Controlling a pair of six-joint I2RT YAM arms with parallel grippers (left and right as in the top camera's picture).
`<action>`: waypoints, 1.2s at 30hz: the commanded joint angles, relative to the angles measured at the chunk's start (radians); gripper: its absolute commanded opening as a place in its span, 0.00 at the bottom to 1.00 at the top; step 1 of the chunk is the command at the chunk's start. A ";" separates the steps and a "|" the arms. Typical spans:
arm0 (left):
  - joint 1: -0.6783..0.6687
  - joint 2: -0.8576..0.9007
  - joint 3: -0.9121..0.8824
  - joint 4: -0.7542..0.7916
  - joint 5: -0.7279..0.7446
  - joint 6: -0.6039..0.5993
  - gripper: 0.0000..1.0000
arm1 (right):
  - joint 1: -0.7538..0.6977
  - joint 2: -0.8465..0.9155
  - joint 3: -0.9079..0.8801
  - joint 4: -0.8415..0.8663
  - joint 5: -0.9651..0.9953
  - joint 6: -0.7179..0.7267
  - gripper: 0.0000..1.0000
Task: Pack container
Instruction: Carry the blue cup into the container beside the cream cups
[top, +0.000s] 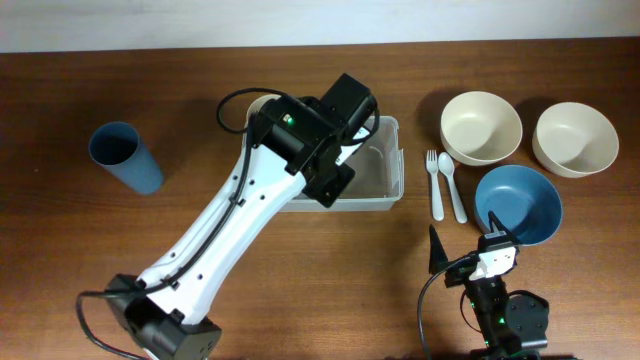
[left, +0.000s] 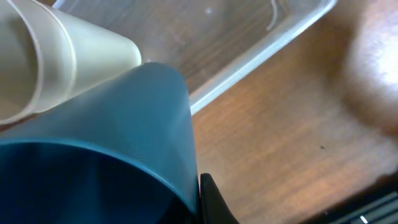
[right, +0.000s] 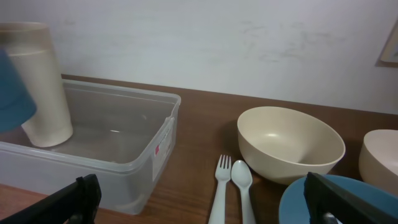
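The left gripper (top: 331, 180) pinches a blue cup (left: 93, 162), tilted over the container (top: 393, 165) toward the cream cup (right: 37, 87) just ahead, likely for nesting; the right gripper (top: 467, 248) rests spread wide.

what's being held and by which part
The left end effector pinches a blue cup by its wall near the rim; the right end effector holds nothing.

1. Container (top: 388, 168): one, near the middle of the bench (top: 330, 290), slightly toward 12 o'clock.
2. Bowls: three, all on the 3 o'clock side. They are a cream bowl (top: 481, 127), a second cream bowl (top: 575, 138) and a blue bowl (top: 520, 205).
3. Cups: three. A blue cup (top: 125, 157) sits at 9 o'clock, a cream cup (right: 37, 81) stands inside the container, and a second blue cup (left: 93, 155) fills the left wrist view.
4. Cutlery: two pieces, a white fork (top: 433, 170) and a white spoon (top: 450, 180), side by side at 3 o'clock.
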 joint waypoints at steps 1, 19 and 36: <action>0.007 0.008 -0.018 0.021 -0.027 -0.014 0.02 | -0.006 -0.008 -0.005 -0.006 -0.003 0.001 0.99; 0.011 0.008 -0.023 0.032 -0.006 -0.106 0.02 | -0.006 -0.008 -0.005 -0.006 -0.002 0.001 0.99; 0.069 0.009 -0.176 0.144 0.005 -0.160 0.02 | -0.006 -0.008 -0.005 -0.006 -0.003 0.001 0.99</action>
